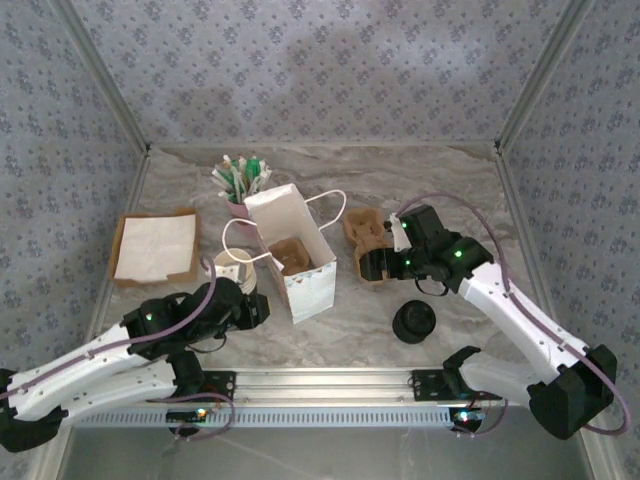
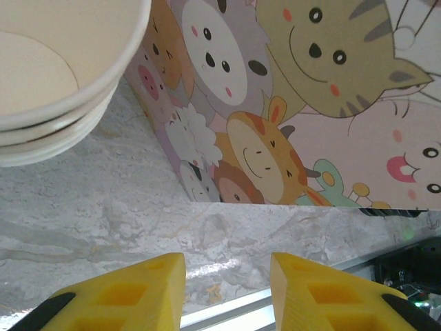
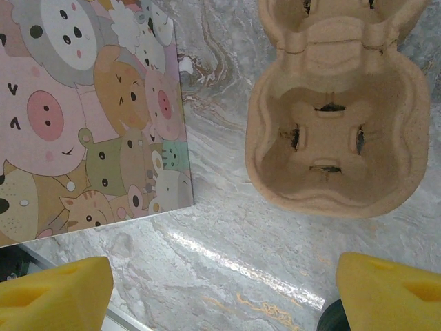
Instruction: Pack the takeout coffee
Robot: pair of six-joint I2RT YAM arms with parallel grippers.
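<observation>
No single white takeaway cup is in view. A black lid [image 1: 414, 321] lies on the marble right of centre, and its edge [image 3: 333, 321] touches the lower corner of the right wrist view. My left gripper [image 1: 256, 308] [image 2: 227, 289] is partly shut and empty, low over the table between the stack of nested white cups [image 1: 232, 268] [image 2: 48, 76] and the animal-print paper bag [image 1: 292, 262] [image 2: 303, 103]. My right gripper [image 1: 376, 264] [image 3: 224, 289] is open wide and empty, just short of the brown pulp cup carrier [image 1: 364, 238] [image 3: 337, 131], with the bag [image 3: 83, 117] to its left.
The bag stands open with something brown inside it. A pink cup of green-and-white sticks [image 1: 240, 186] stands behind the bag. White napkins lie in a cardboard tray [image 1: 155, 248] at the left. A metal rail [image 1: 320, 385] runs along the near edge.
</observation>
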